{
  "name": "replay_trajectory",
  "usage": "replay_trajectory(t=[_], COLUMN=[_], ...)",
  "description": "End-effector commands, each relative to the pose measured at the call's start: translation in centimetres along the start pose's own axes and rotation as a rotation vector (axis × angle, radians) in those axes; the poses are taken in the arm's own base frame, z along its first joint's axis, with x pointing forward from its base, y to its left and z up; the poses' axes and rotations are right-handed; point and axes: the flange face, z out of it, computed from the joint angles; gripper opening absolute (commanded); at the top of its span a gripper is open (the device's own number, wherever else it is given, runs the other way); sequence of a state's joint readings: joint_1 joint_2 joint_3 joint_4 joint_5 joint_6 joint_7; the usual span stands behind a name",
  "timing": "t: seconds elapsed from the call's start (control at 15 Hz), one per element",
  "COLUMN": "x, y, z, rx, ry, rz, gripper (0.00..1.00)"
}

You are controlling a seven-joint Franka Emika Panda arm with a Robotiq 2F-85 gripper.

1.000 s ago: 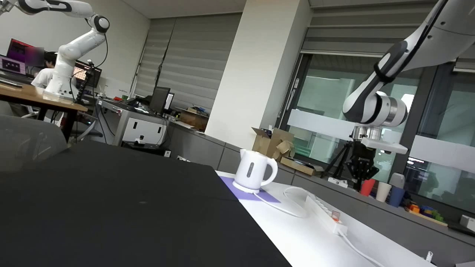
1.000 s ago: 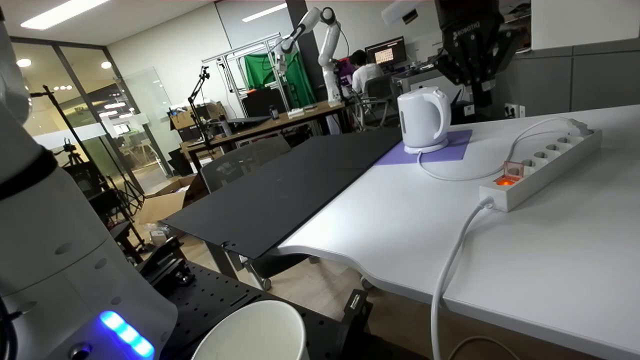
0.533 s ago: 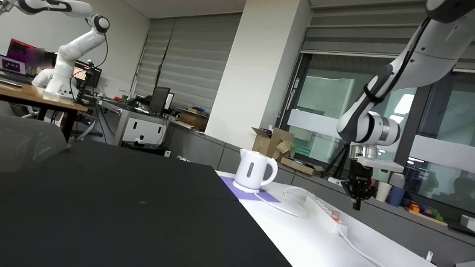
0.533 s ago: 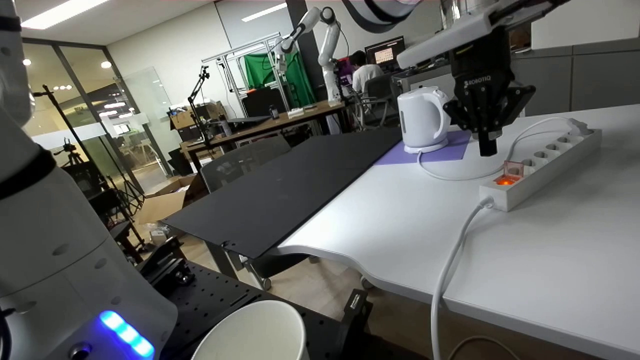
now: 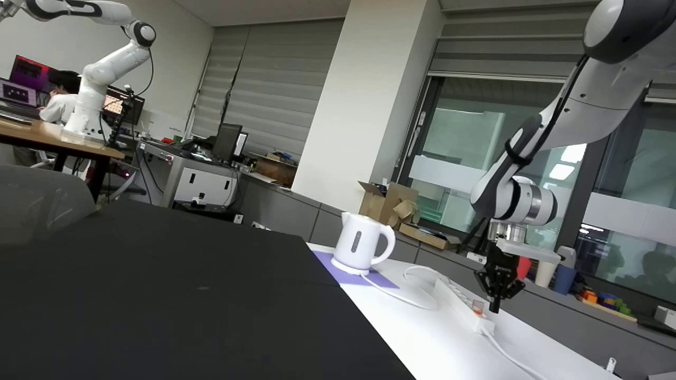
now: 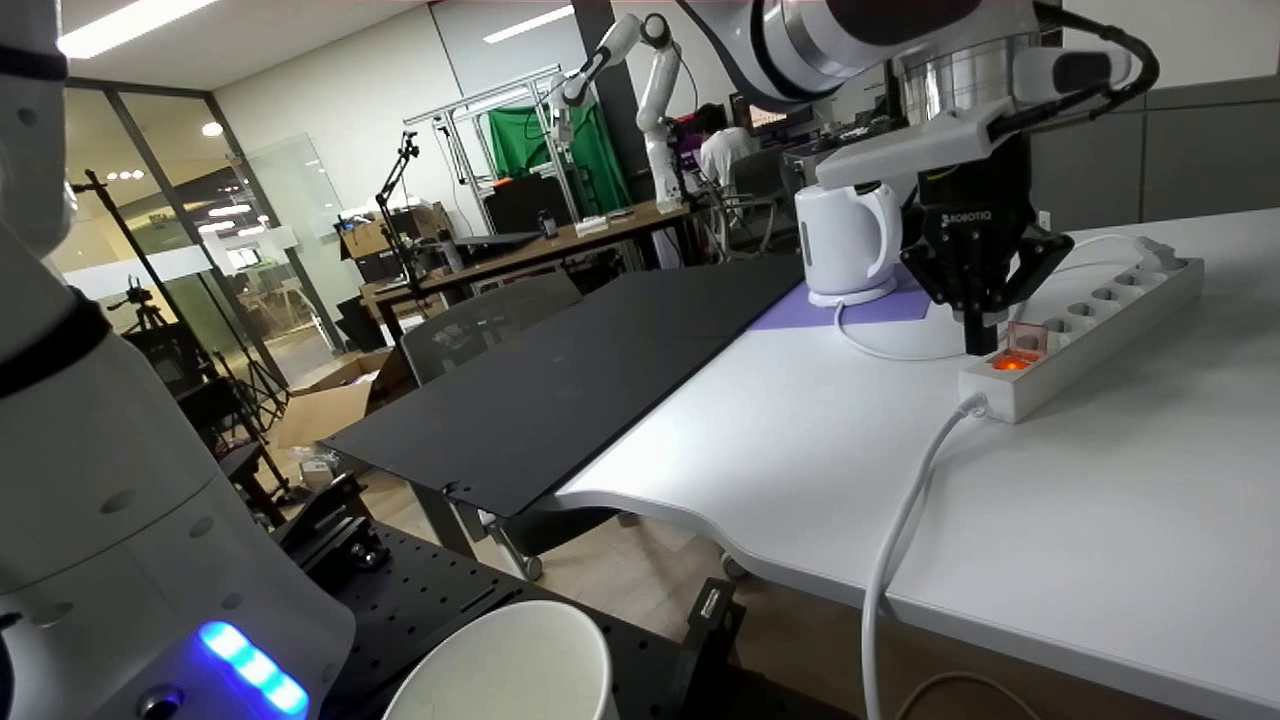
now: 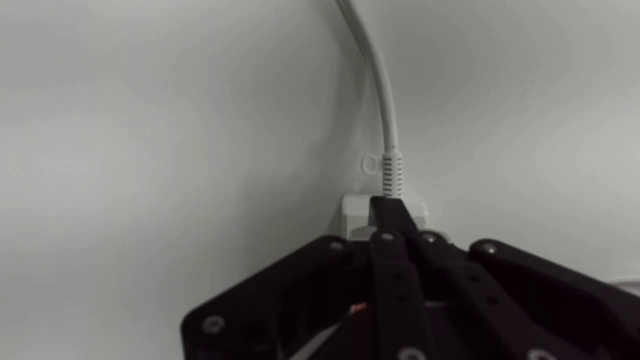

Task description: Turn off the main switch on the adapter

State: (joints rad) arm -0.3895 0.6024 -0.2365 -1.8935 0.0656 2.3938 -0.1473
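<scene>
One adapter point(image 6: 1110, 343): lying on the white table point(image 6: 1150, 520), its switch point(image 6: 1011, 365) lit orange at the end where a thick cable point(image 6: 905, 520) leaves and drops over the table's edge.
Gripper point(image 6: 982, 338): fingers drawn together into one narrow tip near the switch in both exterior views; whether it touches cannot be told.
Black fingers point(image 7: 392, 215): across most of the adapter in the wrist view, with part of its end and the cable's ribbed collar point(image 7: 392, 175) showing.
Cover point(image 6: 1030, 338): raised upright beside the switch.
Kettle point(image 6: 840, 245): upright on a purple mat point(image 6: 905, 305), its cord point(image 6: 900, 357) looping over the table and passing behind the gripper in an exterior view.
Plug point(image 6: 1160, 254): at the adapter's far end.
Red cup point(image 5: 523, 268), cream cup point(image 5: 545, 273) and blue cup point(image 5: 564, 278): lined up before the window point(image 5: 459, 137), the red one partly hidden.
Second arm point(image 5: 113, 60): on a wooden desk, near a seated person point(image 5: 60, 108).
Adapter body: white plastic, long, low and boxy, round sockets point(image 6: 1080, 310) along its top.
Cover material: see-through, reddish.
Kettle body: smooth white, rounded, loop-handled.
Black panel point(image 6: 580, 375): flat, matte, alongside the table.
Box point(image 5: 372, 203): brown cardboard, flaps splayed.
</scene>
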Motion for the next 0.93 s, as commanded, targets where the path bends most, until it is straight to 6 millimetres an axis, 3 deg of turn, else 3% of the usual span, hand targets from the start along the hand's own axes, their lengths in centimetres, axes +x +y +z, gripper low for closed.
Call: replay_trajectory(t=[0.0,0.87], x=[1.7,3.1], y=[0.5,0.7], z=[0.1,1.6], rx=[0.024,0.034], ry=[0.035,0.071], rz=[0.026,0.040], gripper=[0.00,0.00])
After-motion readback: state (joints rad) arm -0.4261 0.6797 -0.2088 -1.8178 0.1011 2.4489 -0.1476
